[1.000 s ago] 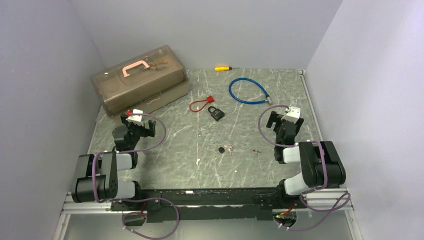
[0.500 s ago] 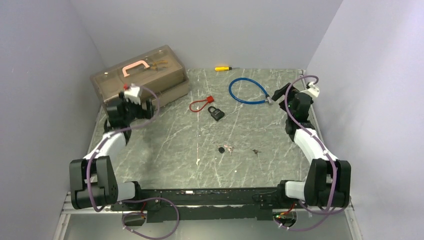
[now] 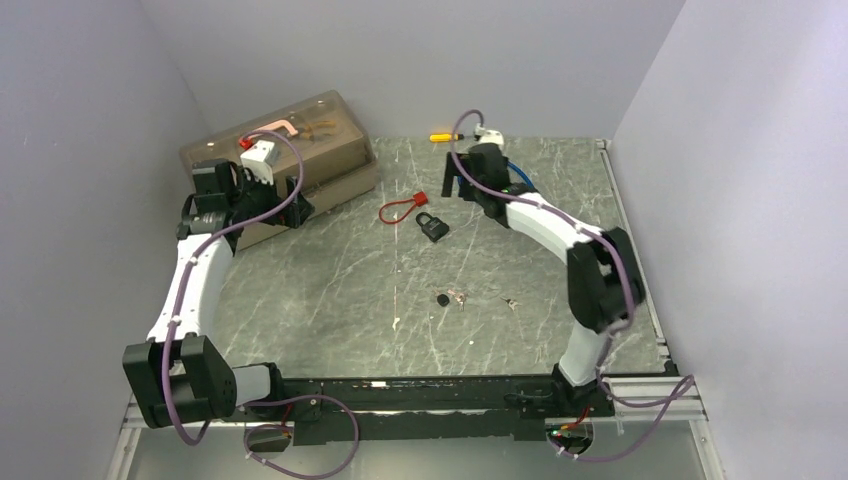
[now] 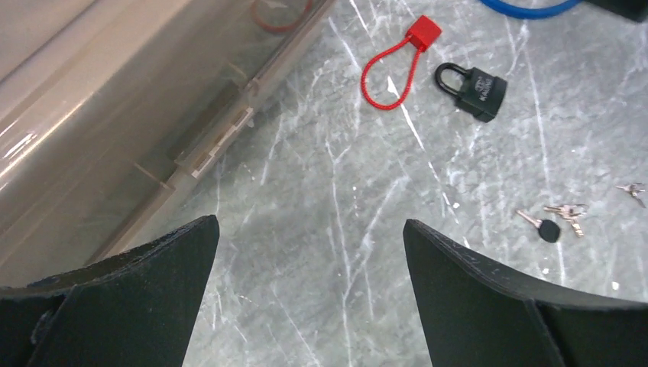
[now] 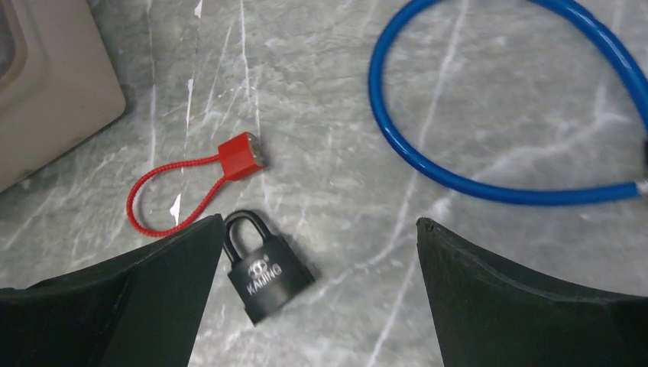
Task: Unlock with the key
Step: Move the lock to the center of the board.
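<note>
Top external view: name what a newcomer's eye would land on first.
The big translucent brown toolbox with a pink handle fills the far left corner, the left gripper open beside it. Near the centre, a black padlock lies next to a red cable seal, with the open right gripper hovering just beyond them. A blue cable loop lies behind, and small keys sit closer to the near edge.
</note>
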Controlling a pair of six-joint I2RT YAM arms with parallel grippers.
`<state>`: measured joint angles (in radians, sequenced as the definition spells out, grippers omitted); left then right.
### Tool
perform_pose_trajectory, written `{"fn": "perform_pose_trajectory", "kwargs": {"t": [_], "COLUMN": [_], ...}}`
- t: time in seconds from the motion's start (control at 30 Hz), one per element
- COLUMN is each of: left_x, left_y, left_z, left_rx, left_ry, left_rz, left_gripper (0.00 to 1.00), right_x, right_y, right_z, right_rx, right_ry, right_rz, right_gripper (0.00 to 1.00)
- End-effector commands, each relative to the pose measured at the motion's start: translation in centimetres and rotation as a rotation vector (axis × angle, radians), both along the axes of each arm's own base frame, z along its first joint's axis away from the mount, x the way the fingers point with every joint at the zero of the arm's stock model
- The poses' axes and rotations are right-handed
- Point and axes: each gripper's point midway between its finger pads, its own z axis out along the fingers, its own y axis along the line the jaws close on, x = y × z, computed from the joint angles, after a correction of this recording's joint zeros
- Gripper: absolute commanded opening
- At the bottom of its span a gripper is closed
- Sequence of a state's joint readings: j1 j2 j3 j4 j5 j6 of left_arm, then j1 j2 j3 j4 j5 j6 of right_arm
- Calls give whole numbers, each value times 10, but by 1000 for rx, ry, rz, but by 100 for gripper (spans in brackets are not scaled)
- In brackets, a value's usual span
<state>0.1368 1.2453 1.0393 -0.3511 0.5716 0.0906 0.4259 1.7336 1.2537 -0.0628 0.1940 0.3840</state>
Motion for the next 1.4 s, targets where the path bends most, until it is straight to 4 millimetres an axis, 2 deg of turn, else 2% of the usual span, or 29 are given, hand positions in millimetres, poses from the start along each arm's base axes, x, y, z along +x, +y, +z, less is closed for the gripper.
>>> {"fn": "perform_pose_trajectory", "kwargs": {"t": [0.0, 0.1, 0.33, 0.47, 0.67, 0.9, 1.07, 1.37], "left_x": [-23, -29, -39, -43, -49, -55, -61, -71], "left_y": [-10, -10, -11, -10, -9, -12, -12, -10], "left_z": [31, 37, 44, 38, 34, 42, 43, 36], "left_rx": [-13, 5, 32, 41, 59, 41, 48, 65], "left_ry": [26, 0, 0, 24, 41, 25, 19, 35], "left_rz": [-64, -68, -93, -102, -103, -102, -96, -89], "left_gripper": [98, 98, 98, 98, 98, 98, 99, 99], "right_x": [22, 35, 55, 68, 78, 71, 64, 43], "right_y": [26, 52, 97, 110, 114, 121, 126, 149], "right_z": [-21, -46, -77, -89, -98, -114, -122, -125], "right_rx": [-123, -140, -158, -189, -207, -197, -207, -217], "right_ry": [39, 73, 118, 132, 131, 171, 187, 189], "right_rz": [43, 85, 151, 160, 169, 202, 228, 288], "right_gripper": [100, 100, 98, 95, 88, 78, 66, 48]}}
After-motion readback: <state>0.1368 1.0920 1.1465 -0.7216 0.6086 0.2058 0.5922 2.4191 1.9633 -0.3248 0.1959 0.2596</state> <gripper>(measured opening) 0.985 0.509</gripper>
